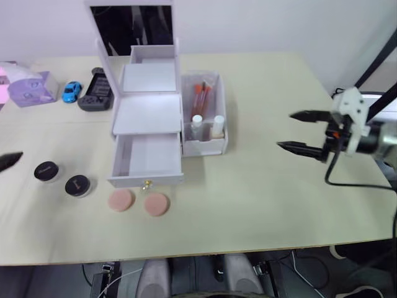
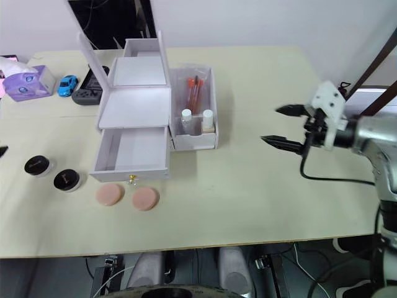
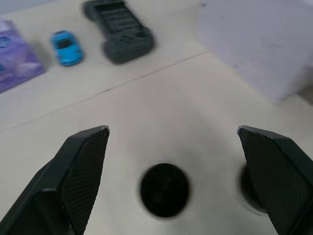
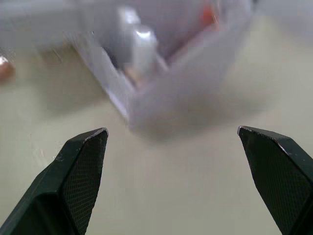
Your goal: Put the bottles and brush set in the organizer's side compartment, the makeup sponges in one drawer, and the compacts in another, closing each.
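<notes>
Left eye view: a white organizer [image 1: 149, 118] stands on a pale table [image 1: 260, 205]. Its lid with a dark mirror [image 1: 131, 25] stands up at the back. The bottom drawer [image 1: 146, 162] is pulled out and has nothing in it. A clear side compartment [image 1: 205, 144] sits tight against the organizer's right side. Two small bottles [image 1: 206, 126] with white caps stand at the front of it. The brush set [image 1: 200, 97], red and orange, lies behind them in the same compartment.

Two pink makeup sponges [image 1: 139, 202] lie flat on the table just in front of the open drawer. They are side by side, close but not touching. Two round black compacts [image 1: 61, 178] lie on the table to the left of the drawer, a little apart from each other.

The right gripper [image 1: 303, 131] hangs over the table well to the right of the side compartment. Its two black fingers are spread wide and hold nothing. In the right wrist view the side compartment and the bottles show ahead, between the fingers.

In the left wrist view the left gripper [image 3: 173, 147] is above the table near the compacts. Its fingers are wide apart too and hold nothing. One compact lies between them, lower down on the table, and the other is partly hidden by one finger.

At the back left of the table are a small blue toy car [image 1: 72, 91], a dark game controller [image 1: 96, 92] and a purple tissue pack [image 1: 28, 88].
</notes>
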`<state>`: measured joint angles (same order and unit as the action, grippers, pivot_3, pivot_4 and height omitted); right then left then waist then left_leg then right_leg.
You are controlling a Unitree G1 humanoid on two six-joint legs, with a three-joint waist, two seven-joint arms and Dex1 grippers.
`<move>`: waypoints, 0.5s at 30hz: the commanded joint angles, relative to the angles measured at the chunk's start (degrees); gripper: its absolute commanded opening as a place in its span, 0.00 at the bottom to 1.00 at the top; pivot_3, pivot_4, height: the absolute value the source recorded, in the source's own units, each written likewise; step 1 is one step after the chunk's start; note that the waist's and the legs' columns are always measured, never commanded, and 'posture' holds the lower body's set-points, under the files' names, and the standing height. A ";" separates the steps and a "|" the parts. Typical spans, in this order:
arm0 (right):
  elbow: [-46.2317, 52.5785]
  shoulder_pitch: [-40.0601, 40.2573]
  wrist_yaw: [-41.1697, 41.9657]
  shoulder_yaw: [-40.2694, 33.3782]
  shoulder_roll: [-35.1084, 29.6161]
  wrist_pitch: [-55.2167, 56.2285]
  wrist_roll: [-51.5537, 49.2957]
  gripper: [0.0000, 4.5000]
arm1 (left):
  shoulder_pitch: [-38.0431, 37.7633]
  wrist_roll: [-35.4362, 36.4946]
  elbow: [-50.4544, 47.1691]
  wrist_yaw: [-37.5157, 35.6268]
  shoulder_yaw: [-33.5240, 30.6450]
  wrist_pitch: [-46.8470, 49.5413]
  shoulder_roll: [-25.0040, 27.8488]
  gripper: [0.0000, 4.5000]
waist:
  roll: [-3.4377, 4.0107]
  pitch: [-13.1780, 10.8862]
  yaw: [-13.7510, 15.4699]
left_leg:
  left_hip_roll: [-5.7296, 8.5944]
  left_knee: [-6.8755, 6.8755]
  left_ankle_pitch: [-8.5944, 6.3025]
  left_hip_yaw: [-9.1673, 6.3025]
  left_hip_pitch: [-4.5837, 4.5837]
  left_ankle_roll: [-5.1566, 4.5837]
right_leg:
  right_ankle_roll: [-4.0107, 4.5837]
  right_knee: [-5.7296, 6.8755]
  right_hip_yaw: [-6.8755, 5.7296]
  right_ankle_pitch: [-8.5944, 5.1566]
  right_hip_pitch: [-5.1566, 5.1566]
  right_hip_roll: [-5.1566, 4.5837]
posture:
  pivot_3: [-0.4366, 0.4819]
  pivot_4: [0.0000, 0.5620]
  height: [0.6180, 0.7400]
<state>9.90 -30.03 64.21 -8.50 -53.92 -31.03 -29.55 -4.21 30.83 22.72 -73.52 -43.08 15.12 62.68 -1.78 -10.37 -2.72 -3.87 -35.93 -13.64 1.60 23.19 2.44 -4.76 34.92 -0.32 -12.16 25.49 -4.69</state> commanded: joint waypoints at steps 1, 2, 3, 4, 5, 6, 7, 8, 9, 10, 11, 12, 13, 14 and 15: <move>6.34 -6.51 -3.19 3.50 2.77 -5.73 -3.20 1.00 | -14.54 5.93 -24.73 0.75 -8.50 7.17 -8.61 0.98 | -0.04 0.00 -0.29 | -0.02 0.00 -0.02 -0.01 -0.02 -0.04 | -0.01 0.10 0.00 -0.01 0.02 0.02 | 0.48 0.27 0.91; 7.42 -8.28 -3.66 4.70 3.28 -7.94 -3.88 1.00 | -18.65 7.41 -31.41 2.11 -9.87 9.21 -11.42 0.98 | -0.05 0.00 -0.35 | -0.07 -0.02 -0.04 0.01 0.00 -0.03 | 0.00 0.10 0.02 -0.01 0.06 0.05 | 0.48 0.27 0.91; 7.97 -9.68 -3.60 5.76 3.35 -10.08 -4.49 1.00 | -21.31 8.51 -36.20 3.65 -10.67 10.62 -13.51 0.98 | -0.09 0.00 0.00 | -0.07 -0.04 -0.05 0.01 0.00 -0.02 | 0.01 0.10 0.02 -0.02 0.06 0.04 | 0.48 0.27 0.91; 8.17 -10.55 -3.53 6.38 3.25 -11.56 -4.93 1.00 | -22.84 9.27 -39.23 4.89 -11.18 11.71 -14.76 0.98 | -0.23 0.01 0.42 | -0.06 -0.09 -0.06 -0.01 0.01 -0.02 | 0.03 0.11 0.01 -0.04 0.04 0.05 | 0.48 0.27 0.91; 8.32 -12.95 -3.74 7.91 3.96 -13.10 -5.15 1.00 | -25.72 10.40 -45.62 7.17 -10.64 12.36 -18.05 0.98 | -0.29 0.05 0.93 | -0.06 -0.11 -0.06 -0.05 0.01 -0.02 | 0.07 0.11 -0.01 -0.05 0.05 0.06 | 0.48 0.27 0.91; 8.33 -15.09 -3.62 9.24 4.59 -14.53 -5.56 1.00 | -27.93 11.04 -50.98 9.33 -9.81 12.68 -20.87 0.98 | -0.22 0.04 1.20 | -0.06 -0.19 -0.06 -0.12 0.00 -0.01 | 0.08 0.12 -0.08 -0.05 0.00 0.05 | 0.48 0.27 0.91; 8.24 -16.60 -3.54 10.14 5.05 -15.51 -5.80 1.00 | -29.41 11.54 -54.67 11.01 -9.24 13.02 -22.72 0.98 | -0.13 0.02 1.37 | -0.06 -0.31 -0.08 -0.11 -0.09 0.03 | 0.19 -0.01 -0.10 0.02 0.09 -0.03 | 0.48 0.27 0.91; 8.00 -18.42 -2.88 11.39 5.18 -17.33 -6.37 1.00 | -30.73 11.78 -58.30 12.86 -7.83 13.17 -24.81 0.98 | -0.10 0.02 1.50 | -0.04 -0.31 -0.15 -0.07 -0.14 0.15 | 0.19 -0.15 -0.08 0.02 -0.02 -0.09 | 0.48 0.27 0.91; 7.64 -20.17 -2.01 12.36 5.59 -19.04 -7.26 1.00 | -31.75 10.57 -61.53 14.99 -5.50 12.60 -26.88 0.98 | 0.03 -0.01 1.63 | -0.03 -0.30 -0.18 -0.08 -0.16 0.20 | 0.13 -0.44 -0.09 -0.01 -0.13 -0.06 | 0.48 0.27 0.91; 7.13 -21.97 -1.39 13.14 6.29 -21.20 -8.56 1.00 | -32.68 7.76 -64.96 18.02 -2.10 11.69 -29.19 0.98 | 0.05 0.00 1.72 | -0.04 -0.27 -0.19 -0.09 -0.11 0.22 | 0.18 -0.83 -0.09 0.03 -0.19 -0.03 | 0.48 0.27 0.91; 6.76 -23.60 -0.44 14.84 6.09 -22.98 -8.60 1.00 | -33.30 5.19 -68.45 20.74 2.45 9.77 -32.56 0.98 | 0.06 0.00 1.62 | -0.02 -0.31 -0.19 -0.05 -0.02 0.21 | 0.21 -0.92 -0.09 0.05 -0.18 -0.07 | 0.48 0.27 0.91; 6.56 -24.58 0.39 15.99 5.89 -23.87 -8.53 1.00 | -34.24 3.50 -71.06 22.62 6.04 8.77 -34.86 0.98 | 0.13 0.05 1.60 | 0.00 -0.47 -0.19 -0.01 0.01 0.21 | 0.24 -0.92 -0.06 0.06 -0.19 -0.08 | 0.48 0.27 0.91; 6.48 -25.06 0.86 16.41 5.75 -24.74 -8.85 1.00 | -35.38 2.51 -73.15 24.26 8.69 9.03 -36.21 0.98 | 0.12 0.09 1.56 | 0.01 -0.65 -0.18 0.11 0.05 0.21 | 0.33 -0.94 -0.01 0.13 -0.27 -0.13 | 0.48 0.27 0.91; 6.57 -25.41 1.22 16.58 5.58 -25.60 -9.25 1.00 | -36.28 1.29 -74.53 25.51 10.77 8.94 -37.16 0.98 | -0.03 0.16 1.55 | 0.00 -1.04 -0.13 0.14 0.18 0.11 | 0.44 -0.84 0.00 0.21 -0.44 -0.15 | 0.48 0.27 0.91; 6.78 -25.70 1.52 16.68 5.43 -26.32 -9.55 1.00 | -36.95 -0.87 -75.08 26.85 13.31 9.14 -37.37 0.98 | -0.22 0.28 1.60 | 0.01 -1.17 -0.13 0.14 0.20 0.10 | 0.45 -0.76 0.02 0.21 -0.44 -0.15 | 0.48 0.27 0.91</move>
<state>16.02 -53.99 64.94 8.96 -47.80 -56.31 -38.03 -40.22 32.75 -49.95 -49.15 -31.56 25.40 25.21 -2.00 -10.10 -1.12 -3.86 -37.11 -13.78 1.73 23.39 2.56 -4.30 34.13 -0.28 -11.94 25.25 -4.83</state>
